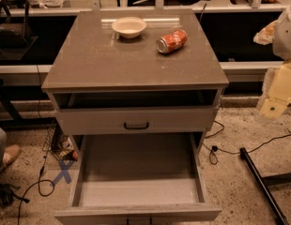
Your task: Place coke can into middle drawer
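Note:
The coke can (172, 41), orange-red with a silver end, lies on its side on the cabinet top (98, 64), right of centre toward the back. The middle drawer (138, 170) is pulled out wide below, and its pale grey floor is bare. My gripper (274, 106) hangs at the far right of the view, beside the cabinet top's right edge. It is well apart from the can and holds nothing that I can see.
A cream round bowl (129, 27) stands left of the can. A drawer front with a black handle (136, 125) sits above the open drawer. Cables (225, 150) and a black bar (263, 186) lie on the floor at right. A shoe (7, 156) shows at left.

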Robot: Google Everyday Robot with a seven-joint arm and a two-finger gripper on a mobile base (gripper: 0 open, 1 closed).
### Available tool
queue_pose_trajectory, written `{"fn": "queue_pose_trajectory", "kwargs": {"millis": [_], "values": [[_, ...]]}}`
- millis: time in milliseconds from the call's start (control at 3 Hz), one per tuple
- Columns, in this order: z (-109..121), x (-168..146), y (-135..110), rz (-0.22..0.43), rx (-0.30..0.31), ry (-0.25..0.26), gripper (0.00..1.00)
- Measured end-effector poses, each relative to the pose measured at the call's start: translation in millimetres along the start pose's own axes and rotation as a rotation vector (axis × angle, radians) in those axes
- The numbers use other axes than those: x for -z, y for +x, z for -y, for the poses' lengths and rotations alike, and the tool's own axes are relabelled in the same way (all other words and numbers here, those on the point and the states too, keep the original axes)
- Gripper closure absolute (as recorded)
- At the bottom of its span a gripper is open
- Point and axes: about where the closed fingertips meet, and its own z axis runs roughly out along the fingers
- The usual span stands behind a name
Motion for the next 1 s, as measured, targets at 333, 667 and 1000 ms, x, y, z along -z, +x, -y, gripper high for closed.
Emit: {"fn": "queue_pose_trajectory", "kwargs": {"millis": [333,667,1000], "values": [[6,0,-3,0.008,0.008,0.011,0.00],[52,-9,-19,0.031,0.056,0.056,0.00],[127,-33,-43,0.059,0.119,0.123,0.00]]}}
